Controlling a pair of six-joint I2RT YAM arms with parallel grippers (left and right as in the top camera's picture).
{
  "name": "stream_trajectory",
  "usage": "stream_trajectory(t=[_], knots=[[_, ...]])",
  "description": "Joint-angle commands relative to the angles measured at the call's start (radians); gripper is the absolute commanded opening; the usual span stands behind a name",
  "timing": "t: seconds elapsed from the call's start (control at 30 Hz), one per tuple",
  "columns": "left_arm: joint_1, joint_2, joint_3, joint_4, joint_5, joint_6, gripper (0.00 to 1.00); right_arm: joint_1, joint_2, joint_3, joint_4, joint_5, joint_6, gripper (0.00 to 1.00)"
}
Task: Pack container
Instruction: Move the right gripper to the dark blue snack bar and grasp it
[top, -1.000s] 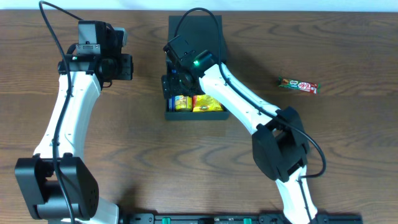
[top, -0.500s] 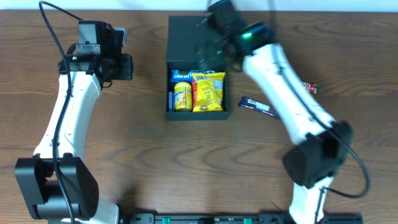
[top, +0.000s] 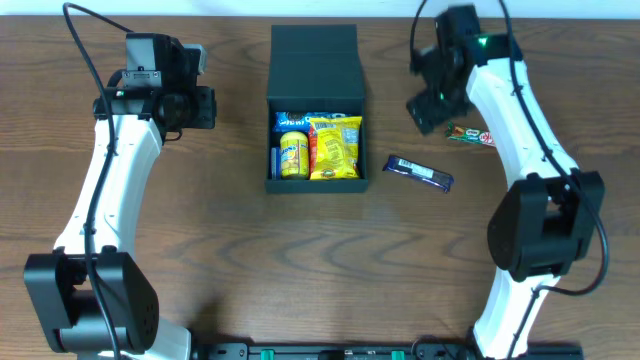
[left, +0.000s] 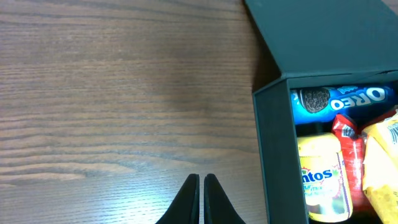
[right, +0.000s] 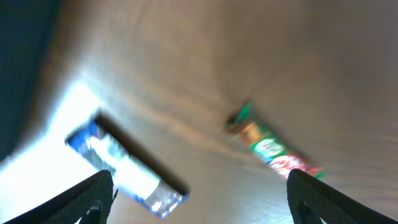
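Matte black square cardboard container (top: 314, 55), lid flapped back, is sitting on the wood-grain table (top: 200, 260), holding a blue Oreo packet (top: 300, 119), yellow tub (top: 291, 155) and glossy yellow bag (top: 337, 148). A blue wrapped bar (top: 419, 173) and green-red bar (top: 466, 133) are lying to its right. The left gripper (left: 201, 186) is pinching closed, empty; the right gripper (right: 199, 193) is hovering spread wide, empty.

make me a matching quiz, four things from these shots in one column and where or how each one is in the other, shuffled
1. Oreo pack
2. blue wrapped bar
3. green and red bar
4. left tool

a. on the table, farthest from the container
b. shut, above bare wood
c. inside the container
d. on the table, close beside the container

Pairs: 1-c, 2-d, 3-a, 4-b
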Motion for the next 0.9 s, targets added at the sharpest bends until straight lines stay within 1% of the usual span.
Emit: stream_trajectory(t=[0.0,0.27,0.4,0.43,0.57,0.87], knots=[[0.001,0.003,0.001,-0.003,0.013,-0.020,0.06,0.005,0.009,-0.075,0.009,-0.058,-0.102,0.88],[0.001,0.003,0.001,0.000,0.011,-0.020,0.06,0.007,-0.042,-0.252,0.114,-0.058,-0.102,0.87],[0.001,0.003,0.001,0.011,0.011,-0.020,0.06,0.004,-0.056,-0.317,0.148,-0.081,-0.102,0.82],[0.001,0.003,0.001,0.013,0.011,-0.020,0.06,0.010,-0.056,-0.338,0.153,-0.107,-0.101,0.79],[0.001,0.003,0.001,0.013,0.010,-0.019,0.06,0.037,-0.056,-0.369,0.163,-0.110,-0.102,0.75],[0.001,0.003,0.001,0.031,0.010,-0.019,0.06,0.068,-0.056,-0.407,0.206,-0.110,-0.101,0.73]])
